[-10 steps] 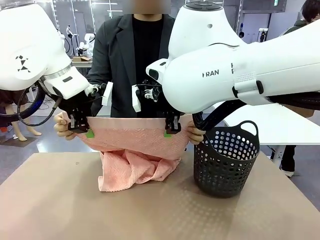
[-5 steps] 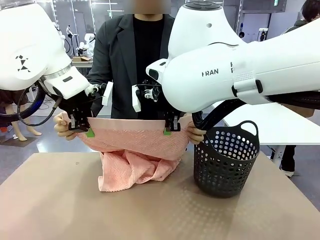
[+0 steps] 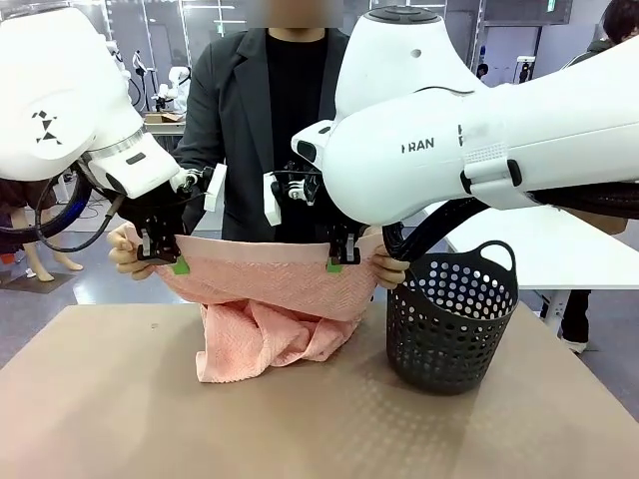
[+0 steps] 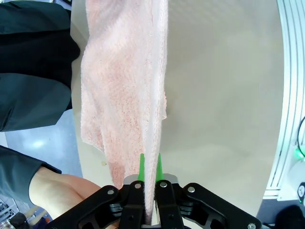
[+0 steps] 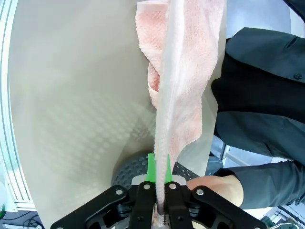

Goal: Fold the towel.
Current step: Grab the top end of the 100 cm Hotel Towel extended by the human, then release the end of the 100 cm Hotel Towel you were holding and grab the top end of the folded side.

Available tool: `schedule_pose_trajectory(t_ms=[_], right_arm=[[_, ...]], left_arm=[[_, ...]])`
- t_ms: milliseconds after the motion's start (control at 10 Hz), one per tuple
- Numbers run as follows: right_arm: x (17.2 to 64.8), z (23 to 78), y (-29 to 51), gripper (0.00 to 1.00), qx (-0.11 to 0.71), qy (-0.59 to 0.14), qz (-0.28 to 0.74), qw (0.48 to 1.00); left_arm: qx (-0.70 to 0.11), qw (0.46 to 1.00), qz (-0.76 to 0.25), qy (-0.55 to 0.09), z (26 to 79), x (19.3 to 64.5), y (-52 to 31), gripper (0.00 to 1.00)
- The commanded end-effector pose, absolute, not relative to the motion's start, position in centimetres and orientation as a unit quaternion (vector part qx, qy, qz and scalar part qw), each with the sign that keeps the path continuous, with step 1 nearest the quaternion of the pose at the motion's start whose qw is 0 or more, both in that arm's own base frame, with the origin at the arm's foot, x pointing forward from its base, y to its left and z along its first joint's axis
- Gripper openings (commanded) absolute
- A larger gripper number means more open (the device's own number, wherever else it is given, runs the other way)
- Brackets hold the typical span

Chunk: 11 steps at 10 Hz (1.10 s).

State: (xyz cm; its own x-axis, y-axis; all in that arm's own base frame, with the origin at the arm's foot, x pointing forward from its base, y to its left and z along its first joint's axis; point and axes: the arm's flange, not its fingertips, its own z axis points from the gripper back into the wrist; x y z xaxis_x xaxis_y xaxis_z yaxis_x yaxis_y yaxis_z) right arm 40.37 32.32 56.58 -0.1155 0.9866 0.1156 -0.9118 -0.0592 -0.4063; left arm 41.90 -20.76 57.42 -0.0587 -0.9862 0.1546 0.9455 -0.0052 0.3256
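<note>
Light salmon-pink terry cloth towel (image 3: 265, 284) hangs at far side of tan table (image 3: 120, 399), lower part bunched on it. Left gripper (image 3: 162, 261) pinches top edge at left; right gripper (image 3: 344, 261) pinches it at right.

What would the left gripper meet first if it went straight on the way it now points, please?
Shut on the top edge of the towel, the left gripper points down along the hanging cloth. Straight on, it would probably meet the towel's bunched lower part first, then the table.
</note>
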Motion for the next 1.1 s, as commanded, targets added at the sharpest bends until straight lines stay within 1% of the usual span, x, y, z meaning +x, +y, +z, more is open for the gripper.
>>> schedule_pose_trajectory(t_ms=[0,1000], right_arm=[[40.4,56.77,32.28,0.0,-0.1,-0.197,0.721,0.656],[40.4,56.77,32.28,0.0,-0.1,-0.197,0.721,0.656]], left_arm=[[0.059,0.685,-0.704,-0.174,57.48,41.92,-20.67,0.0],[0.059,0.685,-0.704,-0.174,57.48,41.92,-20.67,0.0]])
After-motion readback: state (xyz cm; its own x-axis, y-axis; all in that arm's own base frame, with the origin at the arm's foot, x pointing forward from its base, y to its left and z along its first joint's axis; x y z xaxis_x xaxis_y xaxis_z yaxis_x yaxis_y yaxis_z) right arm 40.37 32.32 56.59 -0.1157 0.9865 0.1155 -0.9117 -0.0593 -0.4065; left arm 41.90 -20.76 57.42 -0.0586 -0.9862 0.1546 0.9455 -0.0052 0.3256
